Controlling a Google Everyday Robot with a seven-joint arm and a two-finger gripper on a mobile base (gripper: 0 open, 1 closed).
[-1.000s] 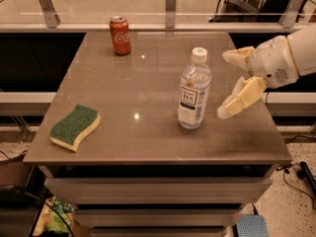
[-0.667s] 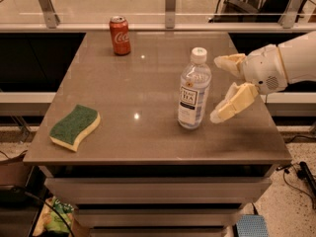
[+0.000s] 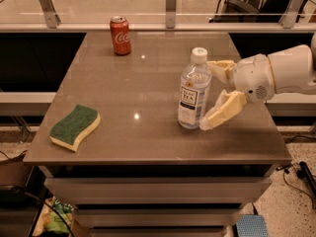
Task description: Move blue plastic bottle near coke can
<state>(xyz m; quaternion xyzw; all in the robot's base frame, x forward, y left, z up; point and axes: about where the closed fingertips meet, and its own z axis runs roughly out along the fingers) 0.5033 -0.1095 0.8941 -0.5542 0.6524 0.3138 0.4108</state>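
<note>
Closing in from the right, the gripper [image 3: 209, 96] is now sitting right up against the blue plastic bottle [image 3: 193, 90], where a second ago there was a clear gap between the two; the bottle, the coke can [image 3: 120, 35] and the sponge [image 3: 75, 127] are standing where they were. From the one camera view, the bottle is standing upright on the brown table [image 3: 148, 83], right of centre, its white cap on and its label facing the camera. The gripper's pale fingers [image 3: 224, 110] are spreading wide, one reaching in by the bottle's shoulder on the far side and the other angling down toward its base on the near side, so the bottle's right side is lying between them; whether either tip is actually pressing on the plastic cannot be told. The white arm [image 3: 291, 68] is coming in from the right edge, above the table's right side. The coke can is standing upright near the far left corner, well apart from the bottle. The green and yellow sponge is lying flat near the front left edge. Behind the table a glass railing [image 3: 170, 4] is running across.
</note>
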